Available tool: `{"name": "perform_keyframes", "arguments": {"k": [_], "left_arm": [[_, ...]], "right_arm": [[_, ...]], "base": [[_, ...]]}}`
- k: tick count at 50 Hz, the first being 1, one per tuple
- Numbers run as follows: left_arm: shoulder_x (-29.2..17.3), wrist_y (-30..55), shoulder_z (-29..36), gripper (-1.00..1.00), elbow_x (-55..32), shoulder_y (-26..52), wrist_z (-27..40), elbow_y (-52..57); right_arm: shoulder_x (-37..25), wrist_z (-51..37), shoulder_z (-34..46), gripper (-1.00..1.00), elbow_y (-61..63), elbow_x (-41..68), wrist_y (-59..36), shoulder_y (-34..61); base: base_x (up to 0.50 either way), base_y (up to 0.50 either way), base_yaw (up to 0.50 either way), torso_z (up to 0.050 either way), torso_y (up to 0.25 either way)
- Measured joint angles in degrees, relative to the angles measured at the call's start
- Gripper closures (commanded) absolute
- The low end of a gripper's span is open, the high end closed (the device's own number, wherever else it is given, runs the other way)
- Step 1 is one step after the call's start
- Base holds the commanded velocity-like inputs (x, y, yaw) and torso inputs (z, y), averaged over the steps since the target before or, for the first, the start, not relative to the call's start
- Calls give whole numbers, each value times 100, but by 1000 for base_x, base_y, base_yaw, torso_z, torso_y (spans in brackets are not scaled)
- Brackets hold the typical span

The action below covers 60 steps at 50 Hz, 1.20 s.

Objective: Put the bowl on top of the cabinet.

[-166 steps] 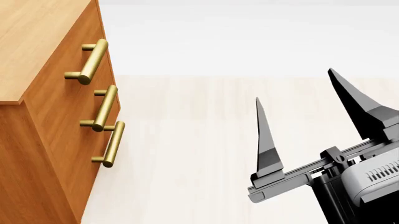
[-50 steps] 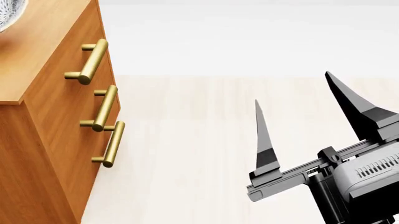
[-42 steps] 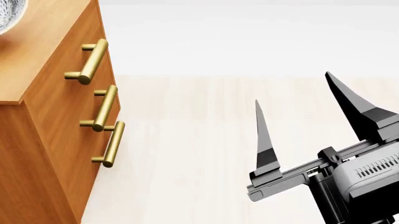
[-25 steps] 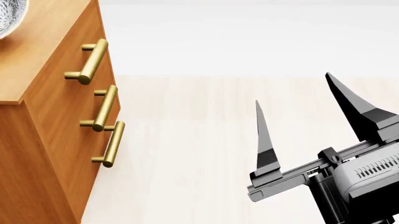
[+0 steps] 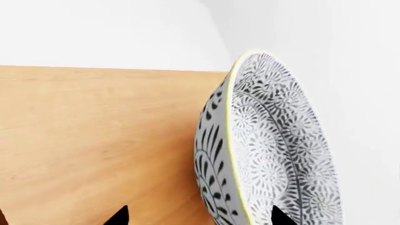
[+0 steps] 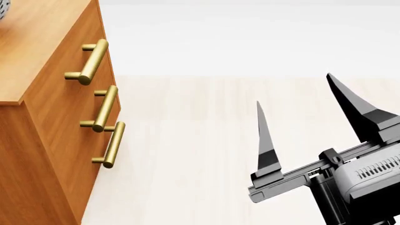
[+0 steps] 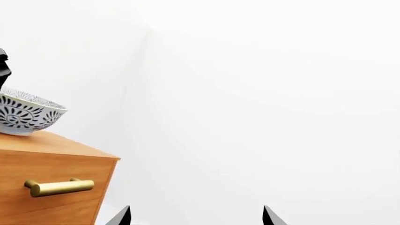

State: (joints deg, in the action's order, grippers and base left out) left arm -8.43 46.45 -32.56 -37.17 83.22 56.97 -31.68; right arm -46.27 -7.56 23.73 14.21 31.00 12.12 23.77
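Note:
The bowl [image 5: 269, 140], white with a dense dark floral pattern and a yellowish rim, rests upright on the light wooden top of the cabinet [image 7: 56, 164]. In the head view only a sliver of the bowl [image 6: 3, 7] shows at the top left corner, over the cabinet [image 6: 56, 117]. My left gripper [image 5: 198, 216] is open and straddles the bowl's rim, with one fingertip inside the bowl and the other well outside its wall. My right gripper [image 6: 293, 88] hangs open and empty over the floor, far to the right of the cabinet.
Three brass bar handles [image 6: 93, 61] stick out from the cabinet's front towards the pale floor [image 6: 200, 154]. White walls stand behind. A dark part of the left arm [image 7: 3, 65] shows just above the bowl [image 7: 25, 115].
In the head view the bowl has slid left along the cabinet top, so less of it shows at the corner. The right gripper has stayed put.

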Motion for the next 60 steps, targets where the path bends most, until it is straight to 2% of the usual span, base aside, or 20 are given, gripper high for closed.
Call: {"name": "perform_keyframes", "arguments": {"k": [60], "left_arm": [[535, 1747, 1171, -100, -964, 740, 778, 2338]], "right_arm": [[26, 45, -34, -100, -23, 23, 31, -32]], "base": [[0, 0, 0, 0, 0]]}}
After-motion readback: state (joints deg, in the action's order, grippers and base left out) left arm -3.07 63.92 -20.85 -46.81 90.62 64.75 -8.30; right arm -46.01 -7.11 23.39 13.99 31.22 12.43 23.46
